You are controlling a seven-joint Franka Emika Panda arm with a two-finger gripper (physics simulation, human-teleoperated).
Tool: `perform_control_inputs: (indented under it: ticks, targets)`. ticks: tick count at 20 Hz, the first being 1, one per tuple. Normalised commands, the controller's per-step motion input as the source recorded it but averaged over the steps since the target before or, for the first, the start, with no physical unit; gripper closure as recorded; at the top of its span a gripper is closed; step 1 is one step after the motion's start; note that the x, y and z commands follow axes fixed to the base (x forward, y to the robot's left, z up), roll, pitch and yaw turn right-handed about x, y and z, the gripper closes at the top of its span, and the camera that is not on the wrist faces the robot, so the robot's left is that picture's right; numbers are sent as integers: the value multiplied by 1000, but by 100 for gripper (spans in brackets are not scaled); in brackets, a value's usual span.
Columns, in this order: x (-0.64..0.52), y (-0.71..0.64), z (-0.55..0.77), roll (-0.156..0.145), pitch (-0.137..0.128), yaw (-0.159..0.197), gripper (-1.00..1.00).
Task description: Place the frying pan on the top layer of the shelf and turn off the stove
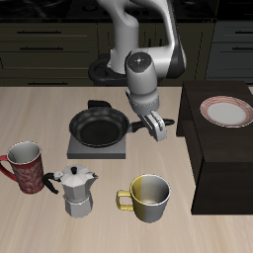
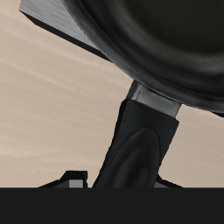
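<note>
The black frying pan [image 1: 98, 126] sits on the grey stove [image 1: 79, 150], its long handle [image 1: 141, 125] pointing toward the dark shelf [image 1: 219, 163]. A black knob [image 1: 99, 105] sits at the stove's rear edge. My gripper [image 1: 155, 127] is lowered over the outer part of the handle, open, with a finger on either side. In the wrist view the pan [image 2: 166, 44] and its handle [image 2: 138, 140] take up the upper right and centre. The handle runs between my gripper [image 2: 121, 180] fingertips [image 2: 77, 177], with a small gap showing beside it, and a stove corner [image 2: 57, 19] shows behind.
A pink-rimmed white plate [image 1: 227, 111] lies on the shelf's flat top. Nearer the table's front edge stand a red mug [image 1: 25, 164], a metal moka pot [image 1: 76, 189] and a yellow-and-white mug [image 1: 148, 197].
</note>
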Motion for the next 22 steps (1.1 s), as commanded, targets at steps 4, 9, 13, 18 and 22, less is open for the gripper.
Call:
perform_control_inputs:
  ticks: [4,9,13,18,22]
  targets:
    - [-68,-196,180,-37,-19,30,100]
    - [-83,-204,228,-38,-24,56,100]
    - [18,-133,157,-23,-8,65,100]
    - [15,-179,105,-31,-8,55,100]
    - [44,-96,165,-40,1,124,100]
